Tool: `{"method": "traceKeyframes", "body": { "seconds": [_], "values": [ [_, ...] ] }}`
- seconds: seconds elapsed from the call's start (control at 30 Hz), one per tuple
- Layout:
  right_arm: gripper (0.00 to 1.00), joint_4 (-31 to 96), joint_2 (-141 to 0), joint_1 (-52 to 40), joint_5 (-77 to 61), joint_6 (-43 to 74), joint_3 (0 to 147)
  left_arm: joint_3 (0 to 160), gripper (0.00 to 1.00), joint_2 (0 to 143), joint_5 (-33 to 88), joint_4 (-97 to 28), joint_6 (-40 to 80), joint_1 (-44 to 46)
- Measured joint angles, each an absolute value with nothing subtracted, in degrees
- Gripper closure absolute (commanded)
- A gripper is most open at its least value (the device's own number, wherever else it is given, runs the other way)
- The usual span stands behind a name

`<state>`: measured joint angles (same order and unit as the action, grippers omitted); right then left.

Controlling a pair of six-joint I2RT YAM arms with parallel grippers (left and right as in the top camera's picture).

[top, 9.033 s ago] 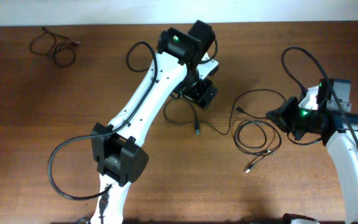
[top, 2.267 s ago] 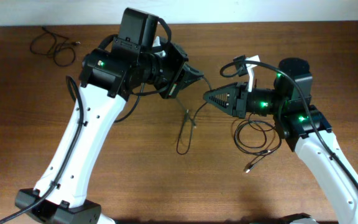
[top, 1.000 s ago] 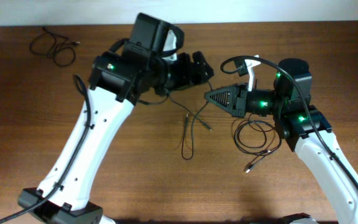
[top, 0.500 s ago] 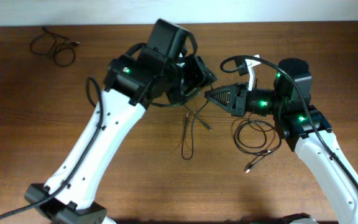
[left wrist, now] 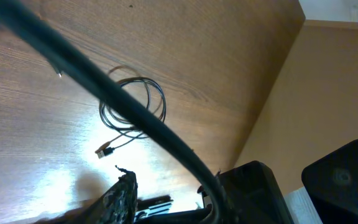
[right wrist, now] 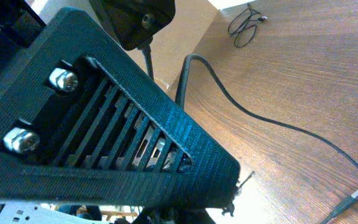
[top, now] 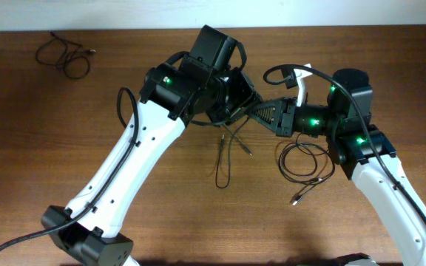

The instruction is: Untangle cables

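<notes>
A thin black cable [top: 221, 159] hangs in a long loop over the table, two plug ends [top: 248, 152] dangling beside it. Its top runs up to my right gripper [top: 256, 113], whose tapered jaws are shut on it. My left gripper [top: 237, 100] is pressed in against that tip from the left; whether its jaws hold the strand is hidden. A second cable [top: 305, 159] lies coiled on the table under the right arm and also appears as a coil [left wrist: 133, 104] in the left wrist view. In the right wrist view a black strand [right wrist: 272, 124] ends in a plug.
A third small cable bundle [top: 65, 56] lies at the far left back corner, also seen as a bundle [right wrist: 246, 23] in the right wrist view. The left arm [top: 135, 159] stretches diagonally across the table's middle. A thick black arm wire [left wrist: 135, 115] crosses the left wrist view.
My left gripper has swung right until it meets the right gripper's tip, and its jaws have narrowed. The right arm and the hanging cable have risen.
</notes>
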<state>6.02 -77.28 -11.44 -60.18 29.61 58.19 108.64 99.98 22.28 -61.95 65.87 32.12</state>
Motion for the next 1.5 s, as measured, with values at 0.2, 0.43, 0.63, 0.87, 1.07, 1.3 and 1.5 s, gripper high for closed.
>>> {"method": "traceKeyframes", "body": {
  "seconds": [0.2,0.43,0.63,0.87,1.07,1.3,1.5],
  "values": [
    [0.96,9.1,-77.0,-11.5,-58.7,29.4,58.3,108.6,0.67,100.0,21.9,-60.3,65.9,31.5],
    [0.96,10.5,-77.1,-11.6,-58.0,28.3,58.3,108.6,0.72,100.0,23.1,-59.1,65.9,31.7],
    [0.96,10.5,-77.1,-11.6,-57.9,28.3,58.3,108.6,0.77,100.0,23.2,-59.1,66.1,31.7],
    [0.96,10.5,-77.1,-11.6,-57.9,28.2,58.3,108.6,0.81,100.0,23.1,-59.2,66.1,31.7],
    [0.96,10.3,-77.1,-11.6,-57.9,28.3,58.3,108.6,0.86,100.0,22.9,-59.4,66.0,31.7],
    [0.96,9.4,-77.1,-11.6,-57.9,28.3,58.3,108.6,1.0,100.0,22.2,-59.7,66.1,31.7],
    [0.73,9.2,-77.1,-11.6,-57.9,28.4,58.3,108.6,1.0,100.0,22.0,-59.7,65.8,31.7]
  ]
}}
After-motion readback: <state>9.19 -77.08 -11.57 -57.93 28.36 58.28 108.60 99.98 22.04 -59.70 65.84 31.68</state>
